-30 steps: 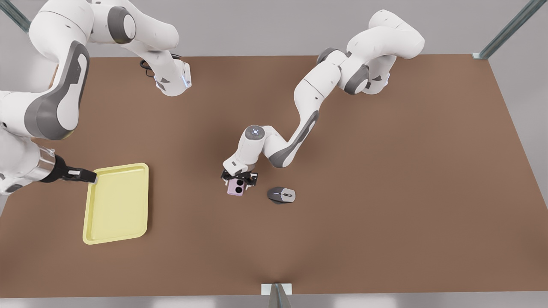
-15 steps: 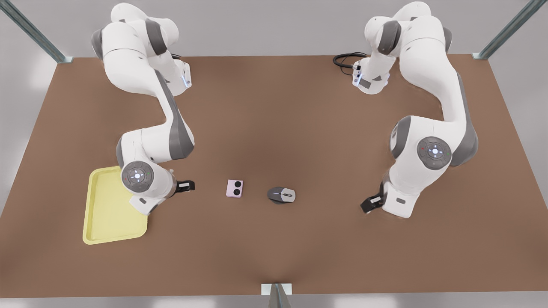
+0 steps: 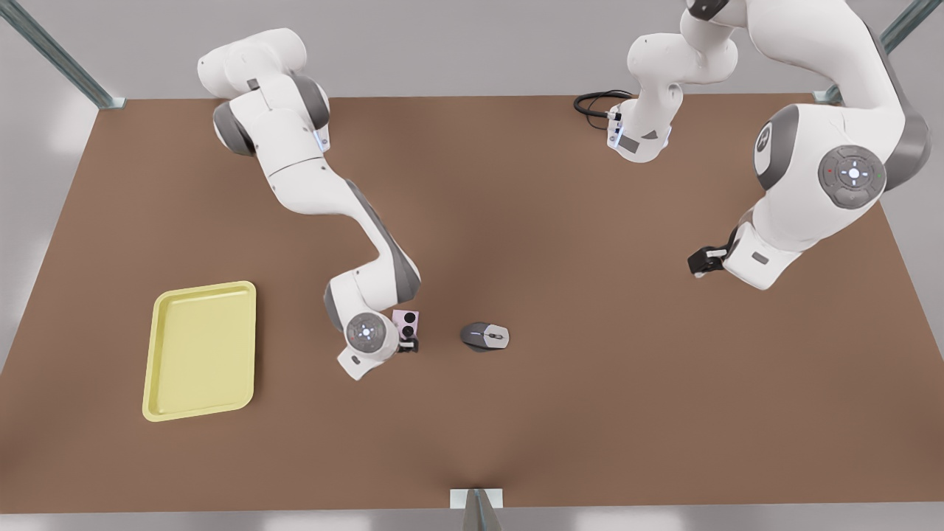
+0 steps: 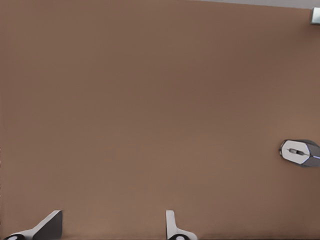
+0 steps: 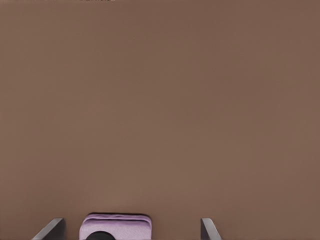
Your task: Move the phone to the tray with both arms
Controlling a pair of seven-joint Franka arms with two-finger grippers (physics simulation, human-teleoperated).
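In the last half second I have brought the right claw [image 3: 408, 343] off the tray [image 3: 155, 354], which lies by the tabletop's [image 3: 560, 428] edge on the front view's left, and over to the phone [image 3: 408, 319] mid-tabletop beside the mouse [image 3: 485, 336]. Its fingers are spread either side of the phone, not pinching yet. The left claw [image 3: 700, 260], also spread, has pulled back toward the opposite edge and waits. Closing comes next, I'd judge.

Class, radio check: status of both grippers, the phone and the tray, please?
Right gripper open, straddling phone on table. Left gripper open, waiting at front view's right. Tray bare. Mouse beside phone, not blocking.
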